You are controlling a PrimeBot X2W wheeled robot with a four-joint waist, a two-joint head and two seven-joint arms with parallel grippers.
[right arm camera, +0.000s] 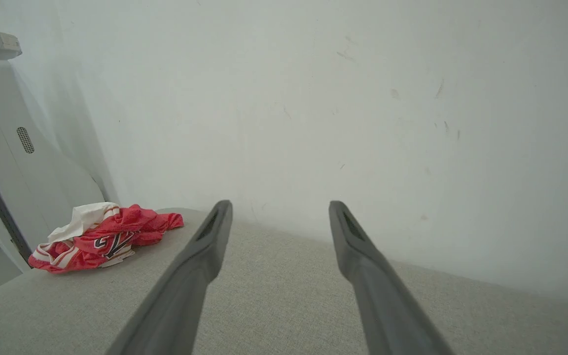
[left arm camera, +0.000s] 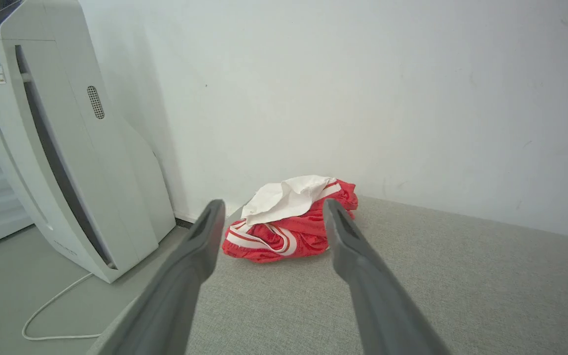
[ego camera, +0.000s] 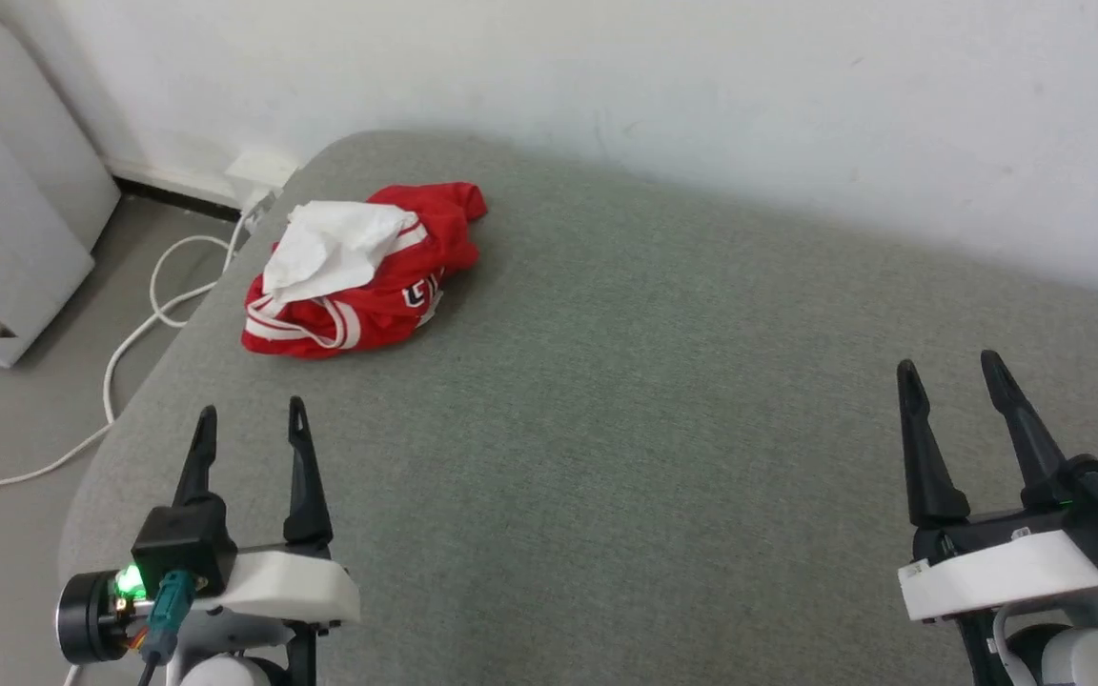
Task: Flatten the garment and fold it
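- Left gripper (ego camera: 252, 408) sits low and close, with its two dark fingers spread apart and nothing between them.
- Right gripper (ego camera: 947, 364) is the same: fingers wide, nothing held, well apart from the shirt.
- Both hang over the grey cloth surface (ego camera: 654, 400).
- Far off at the left back corner lies the garment (ego camera: 358, 276), a red and white heap close to the rounded edge.
- I think the step now is to reach for it. The left gripper is nearer and its wrist view looks right at the heap (left arm camera: 284, 236).
- It seems best to pinch a striped edge, not the middle of the lump, then pull the shirt toward the open middle so it does not slide off.
- Much is hidden: the neck hole, the bottom hem and the second sleeve are lost in the folds.
- Only bits of the dark letters peek out (right arm camera: 109, 242) — too crumpled to read.
- I cannot tell front from back.
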